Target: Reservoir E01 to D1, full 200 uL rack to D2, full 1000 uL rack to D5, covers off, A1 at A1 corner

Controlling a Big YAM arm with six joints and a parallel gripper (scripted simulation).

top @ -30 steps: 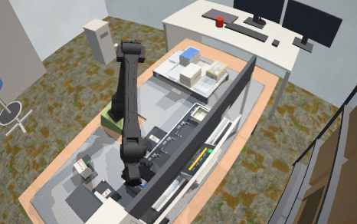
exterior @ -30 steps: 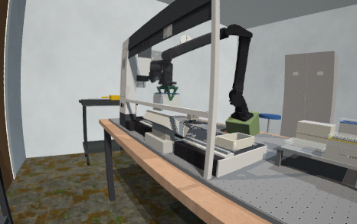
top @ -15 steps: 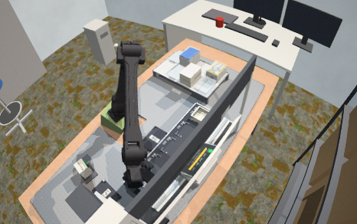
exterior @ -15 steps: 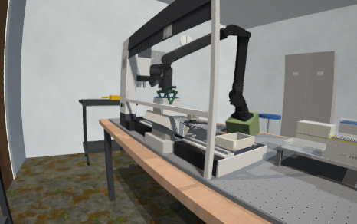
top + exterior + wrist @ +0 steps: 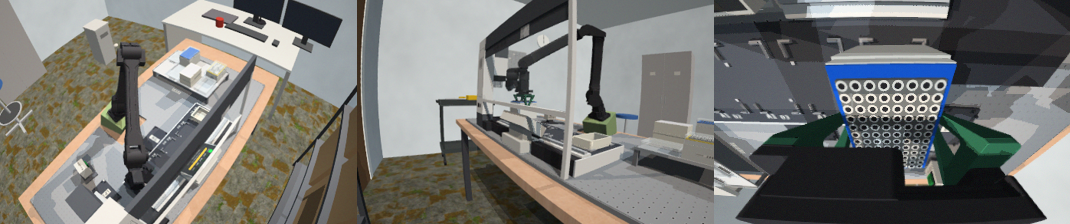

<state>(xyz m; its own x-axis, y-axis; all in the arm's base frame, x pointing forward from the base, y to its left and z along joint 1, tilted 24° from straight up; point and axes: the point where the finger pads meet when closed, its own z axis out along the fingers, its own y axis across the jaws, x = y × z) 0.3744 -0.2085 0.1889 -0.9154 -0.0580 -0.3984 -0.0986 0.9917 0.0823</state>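
My gripper [image 5: 891, 111] [image 5: 524, 99] [image 5: 134, 181] is shut on a blue tip rack [image 5: 890, 107]. The rack has no cover, and pale tip rings fill its visible field. I hold it level, low above the dark deck [image 5: 174, 135], near the end far from the shelf. In the top view the gantry bar and my arm hide the rack. The open cream reservoir [image 5: 200, 112] [image 5: 591, 139] sits in the deck position nearest the shelf. The bracketed positions [image 5: 839, 44] below the rack look bare.
The shelf [image 5: 165, 72] [image 5: 659, 144] holds a blue-topped rack [image 5: 190, 54], a white stacked block [image 5: 190, 74] [image 5: 672, 129] and a yellow rack [image 5: 216, 70]. The dark gantry bar [image 5: 214, 111] and its posts [image 5: 569, 88] span the deck. Small stands [image 5: 85, 169] are near the table's end.
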